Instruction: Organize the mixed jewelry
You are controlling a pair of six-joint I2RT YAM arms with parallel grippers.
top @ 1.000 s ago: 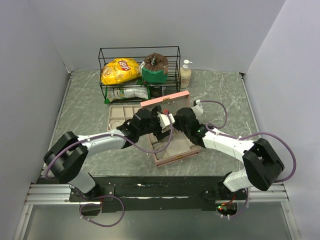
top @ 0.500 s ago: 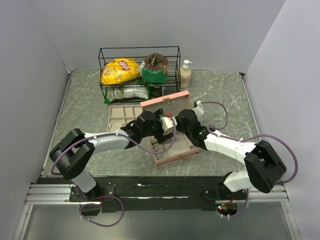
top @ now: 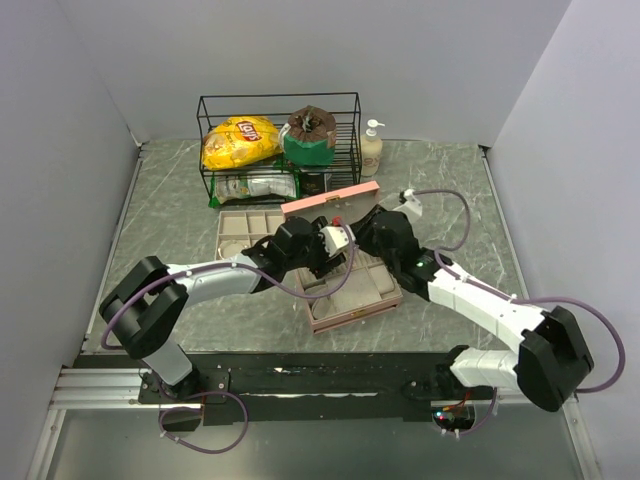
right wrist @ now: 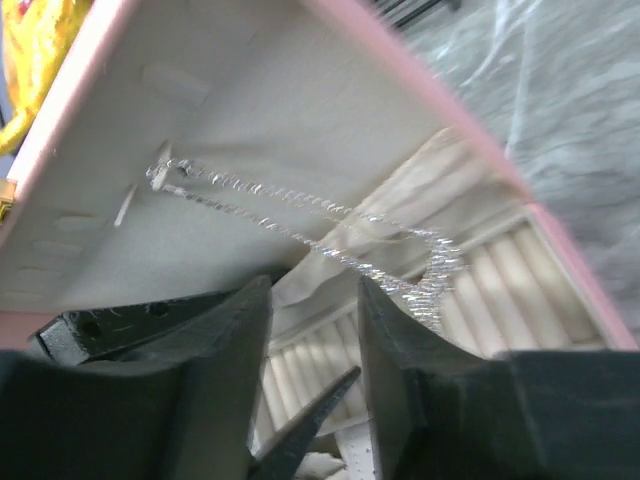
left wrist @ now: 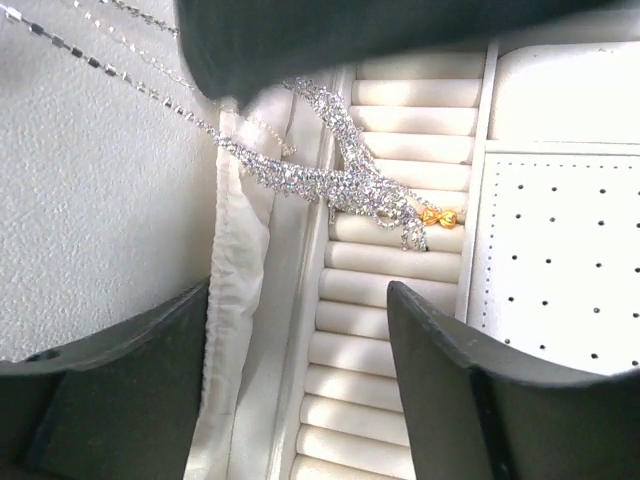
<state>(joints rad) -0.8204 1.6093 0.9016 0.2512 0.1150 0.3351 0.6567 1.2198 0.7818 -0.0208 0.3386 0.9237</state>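
R end effector [right wrist: 313, 300] | shifted twd pink box lid [top: 330, 200] | silver chain [left wrist: 340, 180] unheld

Pink lid [top: 331, 199] and strung chain [left wrist: 340, 180] bar the box [top: 350, 318].

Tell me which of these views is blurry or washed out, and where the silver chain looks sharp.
Left wrist: sharpest; the silver chain glitters crisply, though the white perforated pad is nearly washed out. Right wrist: soft and smeared throughout, the chain's links barely resolved. Top external: evenly lit and clear, but the chain is too small to make out.
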